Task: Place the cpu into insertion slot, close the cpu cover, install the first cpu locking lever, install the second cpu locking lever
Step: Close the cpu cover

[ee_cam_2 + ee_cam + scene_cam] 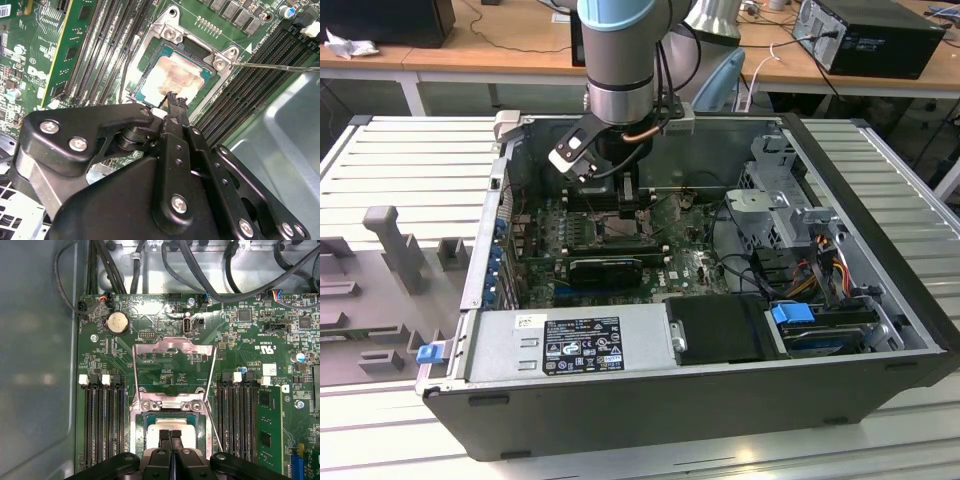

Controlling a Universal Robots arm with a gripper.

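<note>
One cpu (175,77) lies in the single insertion slot (137,432), with one cpu cover (175,344) swung open. The jaws are pressed together over the cpu.

I saw the cpu (175,77) seated in the insertion slot (192,46) with the gripper (172,436) directly over it. The cpu cover (172,345) stood swung off the slot, and memory slots (102,430) flanked it on both sides.

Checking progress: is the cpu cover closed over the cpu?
No, the first wrist view shows the cpu cover flipped open, the cpu bare.
</note>
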